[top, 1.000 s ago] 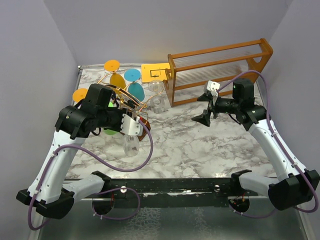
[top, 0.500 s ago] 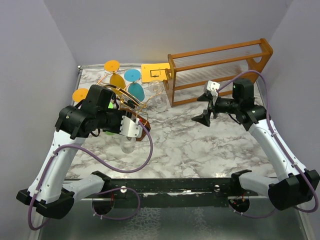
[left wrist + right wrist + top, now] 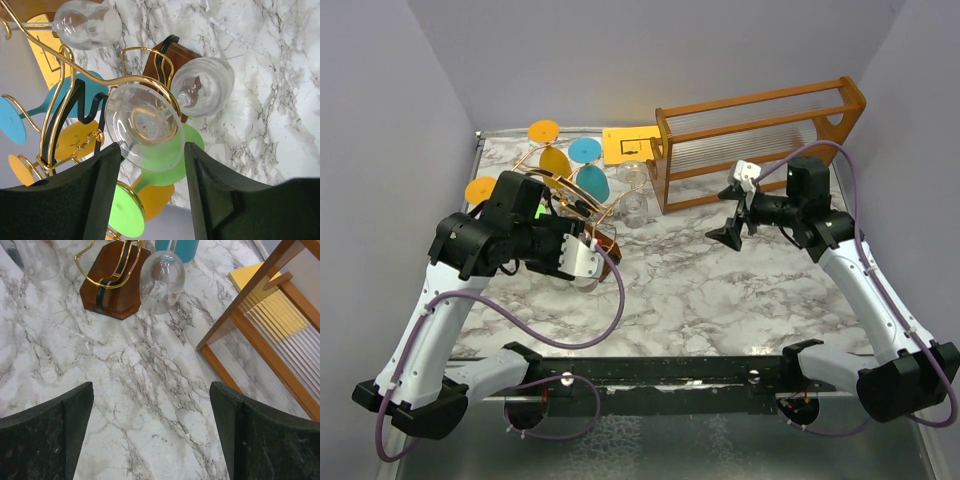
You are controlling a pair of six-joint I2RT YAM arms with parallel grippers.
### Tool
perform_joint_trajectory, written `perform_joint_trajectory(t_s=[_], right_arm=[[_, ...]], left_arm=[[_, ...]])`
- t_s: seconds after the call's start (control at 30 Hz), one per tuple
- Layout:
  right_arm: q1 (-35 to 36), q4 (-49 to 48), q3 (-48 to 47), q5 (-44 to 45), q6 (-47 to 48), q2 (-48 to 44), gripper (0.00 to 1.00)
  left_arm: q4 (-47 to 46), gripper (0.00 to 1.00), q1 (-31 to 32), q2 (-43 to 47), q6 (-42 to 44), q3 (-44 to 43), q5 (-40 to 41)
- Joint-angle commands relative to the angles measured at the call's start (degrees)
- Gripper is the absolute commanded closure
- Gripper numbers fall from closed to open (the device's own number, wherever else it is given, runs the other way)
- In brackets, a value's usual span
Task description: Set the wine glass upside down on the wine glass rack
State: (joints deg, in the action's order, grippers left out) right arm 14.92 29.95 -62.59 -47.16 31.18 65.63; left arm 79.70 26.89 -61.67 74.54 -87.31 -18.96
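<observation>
Your left tool point(image 3: 151, 147) has its fingers apart, one on each side of the wine glass point(image 3: 142, 125). The glass hangs bowl down on the wine glass rack point(image 3: 76, 107), so the gold wire seems to carry it. Your right tool point(image 3: 150, 390) hangs wide apart, empty, over the worktop point(image 3: 125, 360).

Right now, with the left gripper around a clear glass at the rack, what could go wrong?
1. The left gripper has its fingers close on either side of the wine glass. Backing out crooked could drag it off the wine glass rack.
2. A second glass hangs right beside it, and a sideways move may knock it.
</observation>
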Motion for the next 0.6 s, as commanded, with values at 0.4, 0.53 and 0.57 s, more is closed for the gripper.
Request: perform_joint_trajectory(t_s=[0.4,0.53,0.57], right_arm=[[-0.15,8.50,-6.64,20.74,-5.56,0.74,0.01],[-0.15,9.40,-7.90,25.78,-8.68,0.82,0.00],[-0.15,9.14,-8.04,27.00,-9.84,0.82,0.00]], left_arm=[[-9.38,0.18,0.22,6.75,-20.13,-0.20,-2.50],[-20.65,0.04,-0.30,10.43,-33.85,1.40,4.84],[-24.18,0.01,-0.97,11.29,-37.80,2.01,7.55]])
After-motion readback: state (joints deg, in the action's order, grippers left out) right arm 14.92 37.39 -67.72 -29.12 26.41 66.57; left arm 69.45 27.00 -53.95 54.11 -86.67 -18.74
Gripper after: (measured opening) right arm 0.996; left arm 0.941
